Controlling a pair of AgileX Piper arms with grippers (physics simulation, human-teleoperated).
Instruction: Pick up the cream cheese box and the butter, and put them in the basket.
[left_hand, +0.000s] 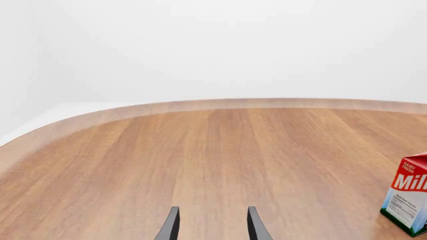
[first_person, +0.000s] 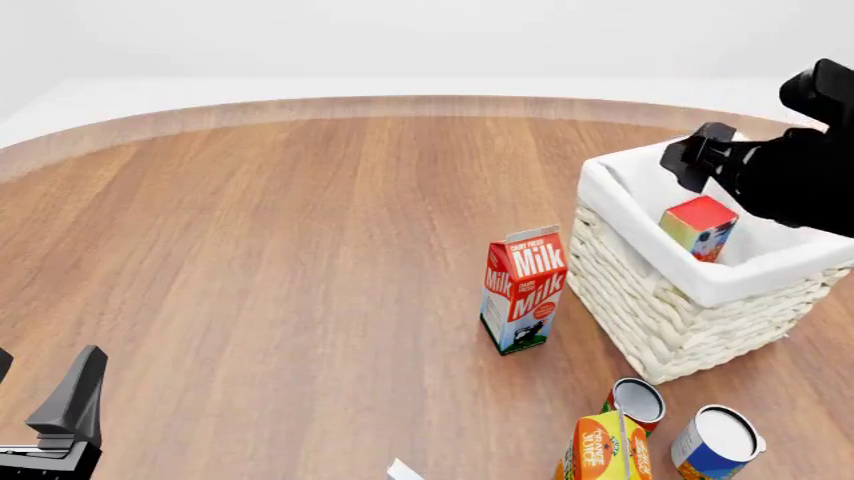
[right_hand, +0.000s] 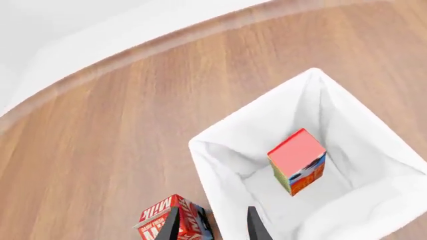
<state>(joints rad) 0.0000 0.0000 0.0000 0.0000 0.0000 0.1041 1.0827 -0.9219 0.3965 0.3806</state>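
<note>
Inside the basket (first_person: 641, 255) stood the butter (first_person: 698, 227), tilted; right end effector (right_hand: 212, 222) above, fingers apart, empty; left end effector (left_hand: 212, 223) likewise apart.

We saw the right arm (first_person: 801, 170) as a bulky matte black mass of rounded housings above the large white woven wicker basket (first_person: 694, 320), with a blocky black clamp-like piece jutting from it toward the basket's far rim. Its thin fingers (right_hand: 255, 225) were dark grey, tapered blades with lighter edges. The left gripper (first_person: 60, 420), well apart from the basket, was a dark grey angular wedge on a black base with a pale edge. Its fingers (left_hand: 171, 226) were the same slim, dark, tapered blades.
</note>
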